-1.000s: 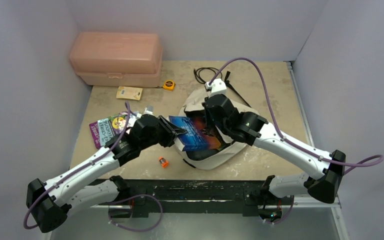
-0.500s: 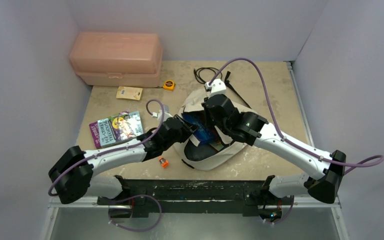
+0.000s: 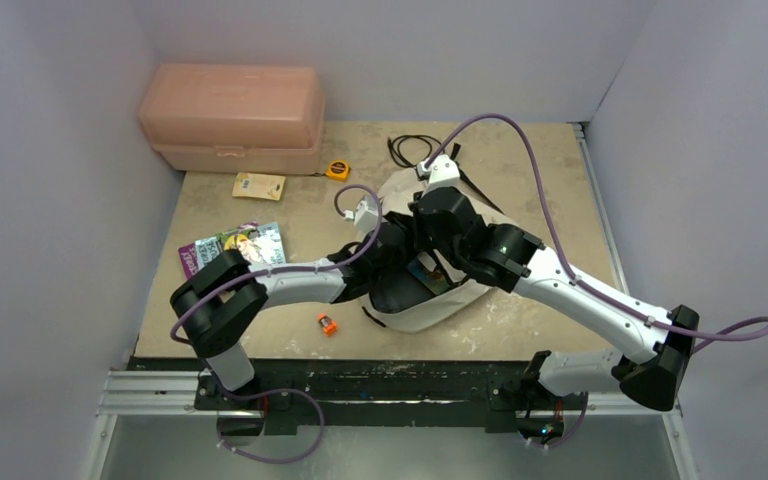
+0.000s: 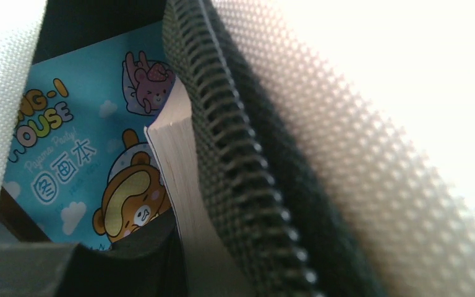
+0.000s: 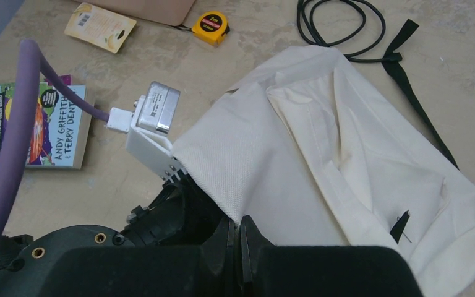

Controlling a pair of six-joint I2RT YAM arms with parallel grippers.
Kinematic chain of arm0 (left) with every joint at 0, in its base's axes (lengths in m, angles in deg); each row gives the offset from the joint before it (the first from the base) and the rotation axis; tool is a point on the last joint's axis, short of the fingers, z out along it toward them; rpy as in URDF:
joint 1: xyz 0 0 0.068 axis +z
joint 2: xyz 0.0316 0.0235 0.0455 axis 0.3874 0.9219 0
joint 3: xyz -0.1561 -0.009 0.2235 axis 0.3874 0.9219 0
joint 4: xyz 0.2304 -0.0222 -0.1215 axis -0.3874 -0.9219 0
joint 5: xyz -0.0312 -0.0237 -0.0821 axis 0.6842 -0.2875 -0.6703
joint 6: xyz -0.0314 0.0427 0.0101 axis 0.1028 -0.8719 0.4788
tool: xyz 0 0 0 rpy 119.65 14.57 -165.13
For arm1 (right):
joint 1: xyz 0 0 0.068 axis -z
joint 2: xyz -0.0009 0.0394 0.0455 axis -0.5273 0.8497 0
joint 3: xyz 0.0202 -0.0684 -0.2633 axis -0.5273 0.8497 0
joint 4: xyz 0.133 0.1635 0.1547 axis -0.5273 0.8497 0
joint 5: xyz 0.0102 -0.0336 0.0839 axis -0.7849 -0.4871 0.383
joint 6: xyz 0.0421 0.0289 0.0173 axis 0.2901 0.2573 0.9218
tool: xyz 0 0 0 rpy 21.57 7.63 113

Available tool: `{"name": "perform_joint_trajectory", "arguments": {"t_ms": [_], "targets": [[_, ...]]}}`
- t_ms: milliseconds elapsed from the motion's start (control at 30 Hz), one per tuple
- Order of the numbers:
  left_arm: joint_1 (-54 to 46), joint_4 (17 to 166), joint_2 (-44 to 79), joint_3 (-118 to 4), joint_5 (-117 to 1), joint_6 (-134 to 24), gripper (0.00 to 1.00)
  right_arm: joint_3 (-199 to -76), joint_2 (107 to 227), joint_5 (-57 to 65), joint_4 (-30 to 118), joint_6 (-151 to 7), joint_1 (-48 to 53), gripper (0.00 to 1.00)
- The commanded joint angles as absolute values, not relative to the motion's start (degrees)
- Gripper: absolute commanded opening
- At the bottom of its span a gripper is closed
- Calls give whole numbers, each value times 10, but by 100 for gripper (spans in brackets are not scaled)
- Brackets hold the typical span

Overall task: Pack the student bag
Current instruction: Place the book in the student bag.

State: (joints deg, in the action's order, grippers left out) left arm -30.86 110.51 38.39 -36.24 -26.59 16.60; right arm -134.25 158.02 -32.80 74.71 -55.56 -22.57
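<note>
Student bag [image 3: 435,305] lies on the table [image 3: 540,170] about mid-way across, nearer the front edge, its mouth turned to my left and held open. My right gripper [image 5: 239,230] has its fingers pressed together on the cream edge of the bag's opening, with the cloth running up and away from the tips. My left gripper [image 3: 392,268] is pushed into the dark mouth. The wrist view there shows one dark finger [image 4: 31,269] low in the frame, and the fingers are slightly apart, but I cannot tell whether they are clamped on anything. Inside the bag a blue picture book [image 4: 80,154] with cartoon bears stands on edge. A block of page edges [image 4: 179,179] sits just beside it, touching the black zipper [image 4: 241,185]. Outside on the table, a treehouse paperback [image 5: 34,127] lies flat to the left of the bag and apart from it. A small orange object [image 3: 327,323] sits near the front edge. A yellow tape measure [image 5: 209,28] and a yellow card [image 5: 99,26] lie in front of the pink box [image 3: 232,115] at the back left. A coiled black cable [image 5: 340,28] lies behind the bag, and a black strap [image 5: 420,99] trails beside it.
</note>
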Motion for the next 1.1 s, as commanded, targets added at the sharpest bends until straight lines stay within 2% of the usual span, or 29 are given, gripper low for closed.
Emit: {"name": "perform_joint_trajectory", "arguments": {"t_ms": [0, 133, 200, 333, 500, 600, 633, 800, 867, 933, 1000, 1067], "targets": [[-306, 1192, 408, -426, -215, 139, 0, -1356, 1567, -330, 720, -540, -227, 0], [-306, 1173, 433, -423, -227, 172, 0, -1357, 1564, -342, 725, -539, -226, 0], [-306, 1172, 432, -407, -233, 185, 11, -1355, 1561, -350, 728, -539, -225, 0], [-306, 1119, 392, -386, -234, 171, 40, -1342, 1553, -350, 728, -541, -217, 0], [-306, 1037, 336, -378, -250, 172, 68, -1326, 1546, -348, 721, -545, -211, 0], [-305, 990, 316, -380, -266, 162, 82, -1326, 1544, -348, 724, -545, -208, 0], [-305, 969, 311, -382, -270, 163, 83, -1327, 1543, -347, 725, -545, -208, 0], [-305, 838, 306, -410, -308, 189, 83, -1324, 1539, -342, 721, -545, -207, 0], [-305, 803, 318, -422, -323, 204, 79, -1326, 1542, -340, 721, -544, -207, 0], [-305, 806, 328, -423, -329, 212, 65, -1327, 1545, -337, 720, -543, -207, 0], [-305, 815, 339, -426, -327, 217, 44, -1329, 1546, -332, 718, -541, -207, 0], [-305, 826, 354, -441, -324, 215, 35, -1331, 1546, -324, 716, -536, -207, 0]]}}
